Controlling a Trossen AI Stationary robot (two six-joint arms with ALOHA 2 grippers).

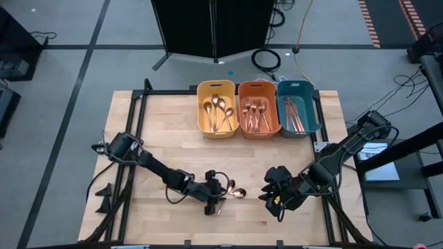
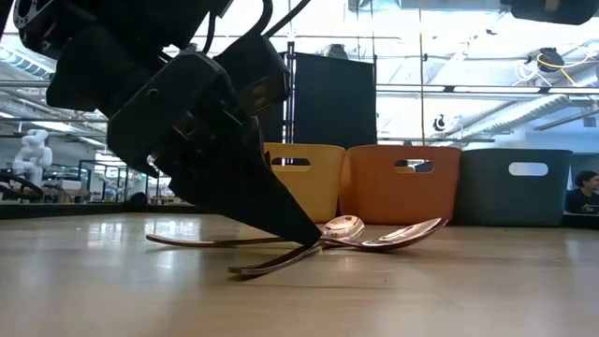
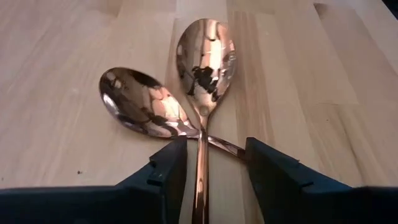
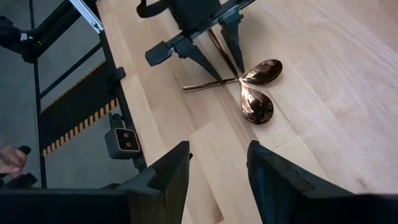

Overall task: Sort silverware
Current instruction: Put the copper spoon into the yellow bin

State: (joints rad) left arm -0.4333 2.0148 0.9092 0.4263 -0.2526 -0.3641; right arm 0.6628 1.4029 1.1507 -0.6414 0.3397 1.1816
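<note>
Silverware is lying crossed on the wooden table (image 1: 166,138): two copper spoons (image 3: 186,93) are resting near the front edge, their handles overlapping just below the bowls. The left gripper (image 3: 208,168) is standing over them with its jaws parted, one dark finger (image 3: 165,171) on each side of the longer spoon's handle, which is running straight between them; the fingers are not pressing on it, so nothing is lifted or clamped. In the low view the fingertips are reaching down to the tabletop where the handles cross, and the spoon bowls are lying just past them. The right gripper (image 4: 217,165) is hovering nearby over bare wood, its jaws apart and empty, looking across at the same two spoons and the left arm's fingers. Farther back, along the rear edge of the table, three bins are sitting side by side: the yellow bin (image 1: 217,108) is holding spoons, the orange bin (image 1: 258,108) is holding forks, and the teal bin (image 1: 298,107) is holding knives. In the right wrist view a person's hand (image 4: 9,160) is showing at the edge, beyond the table frame.
</note>
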